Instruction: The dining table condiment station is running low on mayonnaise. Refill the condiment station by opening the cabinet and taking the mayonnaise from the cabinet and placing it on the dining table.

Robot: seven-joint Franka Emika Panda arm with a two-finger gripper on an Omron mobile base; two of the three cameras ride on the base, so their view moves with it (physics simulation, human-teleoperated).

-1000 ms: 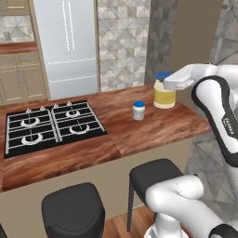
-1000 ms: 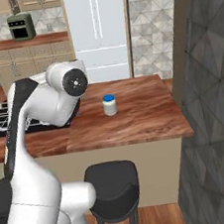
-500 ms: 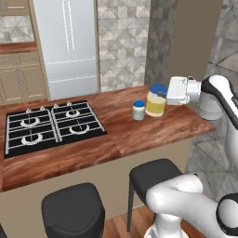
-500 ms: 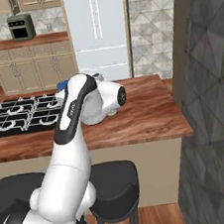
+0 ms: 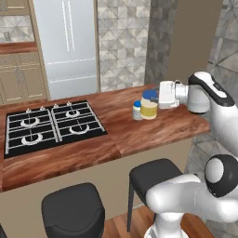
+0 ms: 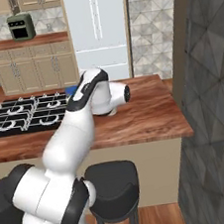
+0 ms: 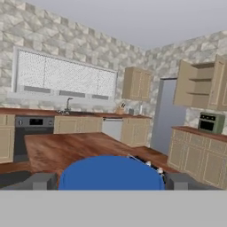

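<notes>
The hand [image 5: 157, 96] grips the mayonnaise [image 5: 149, 104], which is held above the surface [image 5: 153, 128]; a smaller jar [image 5: 137, 110] sits just beyond it.

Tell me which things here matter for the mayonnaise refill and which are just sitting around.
Part of the job:
mayonnaise, held above the table, its blue lid gripped between the fingers
dining table
cabinet, doors open

Just lying about:
whiter jar beside the mayonnaise
cooktop
fridge
green oven
stools
</notes>
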